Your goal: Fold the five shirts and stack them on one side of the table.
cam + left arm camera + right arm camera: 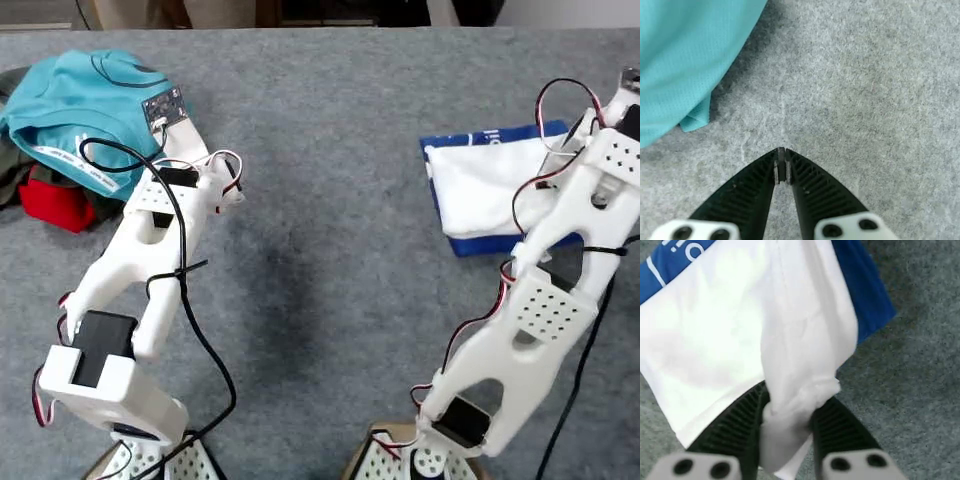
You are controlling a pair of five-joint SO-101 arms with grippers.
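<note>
Over at three o'clock on the grey bench [320, 260], the white shirt [478, 185] lies on top of a blue shirt [480, 246], whose edge sticks out beneath it. The right end effector [787, 412] is clamped on a bunched fold of the white shirt. At ten o'clock a teal shirt [75, 100] tops a heap with a red garment [50, 200] and a dark one [12, 165]. Just beside it, the left end effector [780, 167] hangs over bare bench, tips pressed together, holding nothing
</note>
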